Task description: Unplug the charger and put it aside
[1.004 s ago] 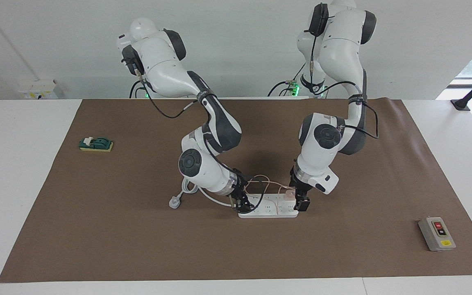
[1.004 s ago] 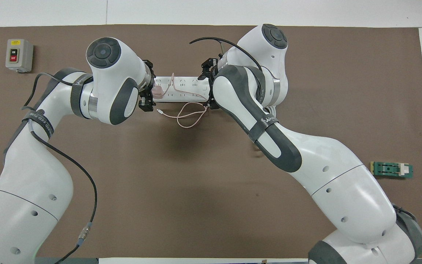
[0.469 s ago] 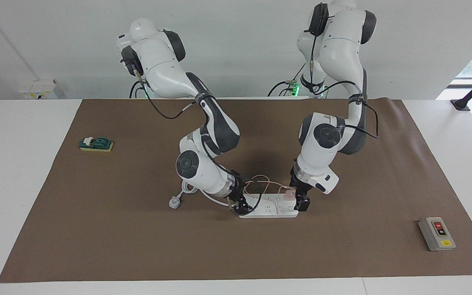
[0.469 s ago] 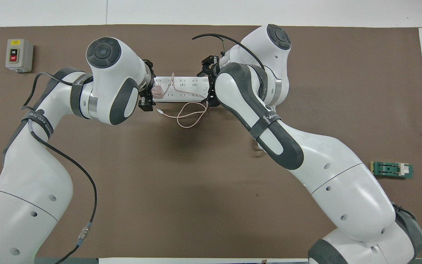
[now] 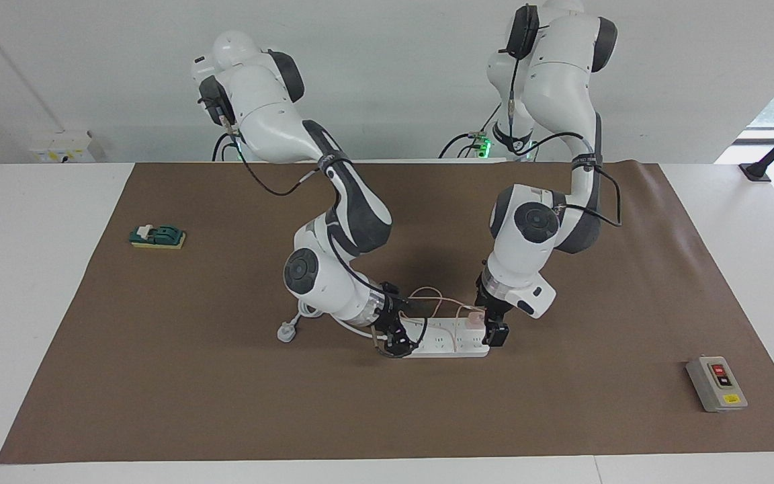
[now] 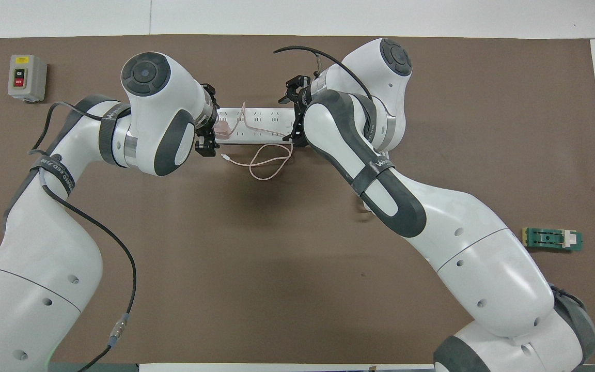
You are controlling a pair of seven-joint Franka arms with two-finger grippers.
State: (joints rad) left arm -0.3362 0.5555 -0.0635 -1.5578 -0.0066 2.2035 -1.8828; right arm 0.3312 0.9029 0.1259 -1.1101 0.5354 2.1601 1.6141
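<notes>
The left end effector [image 5: 488, 327] stands open astride the charger [image 5: 473, 318]; the right end effector [image 5: 394, 341] is at the power strip's other end, its grip unclear.

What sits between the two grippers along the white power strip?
Overhead view: between left gripper and right gripper, the white power strip's sockets, the pale-pink cube charger and its thin pink cable.

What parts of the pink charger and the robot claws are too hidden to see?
- Charger: the facing view shows only a pink corner, the left claw covers the rest. Overhead, the left arm's wrist hides part of it.
- Whether it is still plugged into the power strip: the prongs are hidden in both views.
- Right claw: too small in the facing view, partly covered by its own arm overhead, so its grip is unclear.
</notes>
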